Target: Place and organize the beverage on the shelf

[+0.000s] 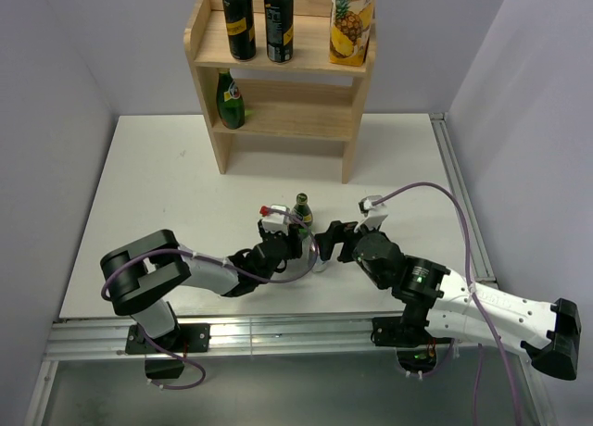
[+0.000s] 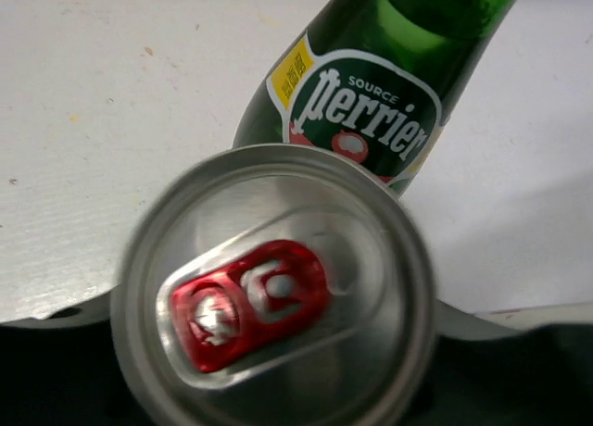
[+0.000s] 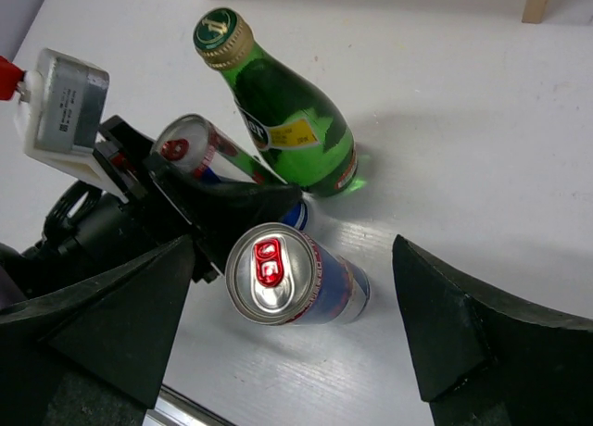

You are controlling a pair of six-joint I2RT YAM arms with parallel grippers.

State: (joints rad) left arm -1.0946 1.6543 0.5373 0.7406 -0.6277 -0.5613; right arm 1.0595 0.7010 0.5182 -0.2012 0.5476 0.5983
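The wooden shelf [image 1: 306,120] stands at the back of the table. Two black cans [image 1: 239,20] [image 1: 278,21] are on its top tier and a green bottle [image 1: 230,100] on its lower tier. Another green bottle [image 3: 287,120] [image 2: 371,102] stands upright on the table. Just in front of it, my left gripper [image 1: 298,245] is shut on a blue-and-silver can [image 3: 185,144] [image 2: 273,296], one finger [image 3: 243,202] lying across the can's side. A second blue-and-silver can [image 3: 320,292] stands beyond and below the spread fingers of my right gripper [image 3: 293,259], which is open and not touching it.
A pineapple juice carton [image 1: 352,23] takes up the right end of the top tier. The two grippers sit close together near the middle of the table. Walls close in on the left and right.
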